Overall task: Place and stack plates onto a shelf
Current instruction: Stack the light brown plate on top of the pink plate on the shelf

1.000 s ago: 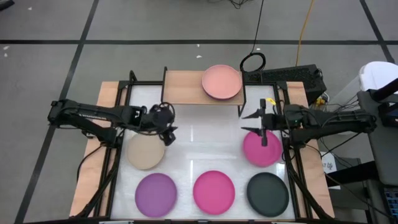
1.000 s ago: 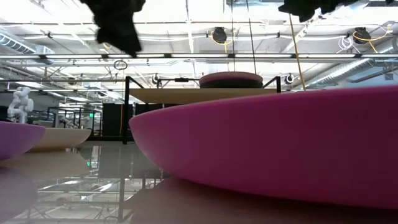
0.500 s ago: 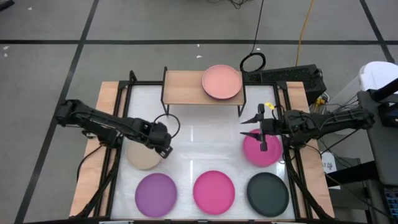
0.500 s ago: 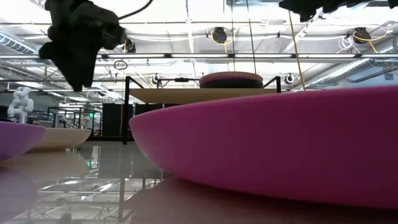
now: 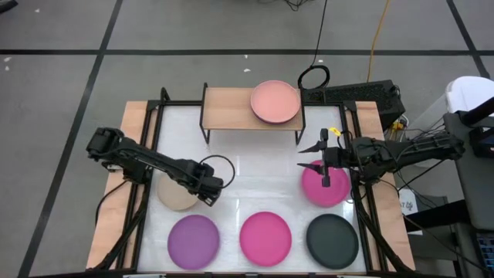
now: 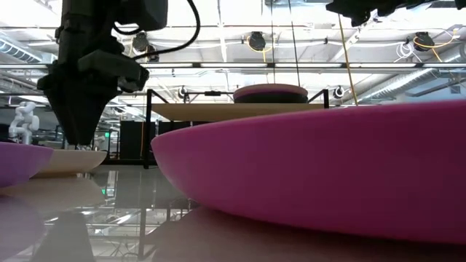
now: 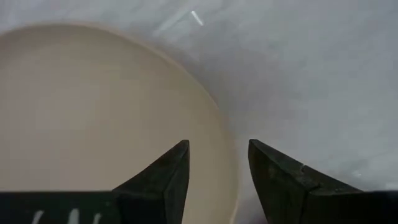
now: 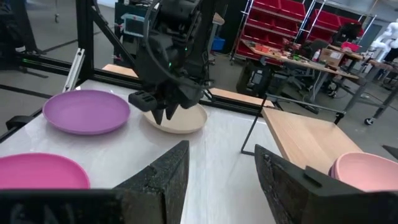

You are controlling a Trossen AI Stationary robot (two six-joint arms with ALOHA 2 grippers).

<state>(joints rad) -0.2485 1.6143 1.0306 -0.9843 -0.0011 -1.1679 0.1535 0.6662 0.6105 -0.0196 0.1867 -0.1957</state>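
My left gripper [image 5: 210, 193] is open and low over the right rim of the beige plate [image 5: 174, 193], which lies flat on the table. In the left wrist view its fingers [image 7: 217, 146] stand on either side of that rim [image 7: 229, 163], one over the plate, one outside. In the low view its tip [image 6: 76, 142] hangs just above the plate [image 6: 69, 161]. My right gripper [image 5: 312, 157] is open and waits above the far-left edge of a magenta plate [image 5: 326, 188]. The wooden shelf [image 5: 228, 108] carries a pale pink plate [image 5: 275, 102].
Along the near edge lie a purple plate [image 5: 194, 241], a second magenta plate [image 5: 265, 236] and a dark grey plate [image 5: 333, 238]. The shelf's left half is bare board. White table [image 5: 255, 174] lies open between the two arms. Black frame rails run along both sides.
My left gripper has moved from beside the shelf toward the table's near edge and come down, ending low over the beige plate's right rim. The plates and my right arm have stayed where they were.
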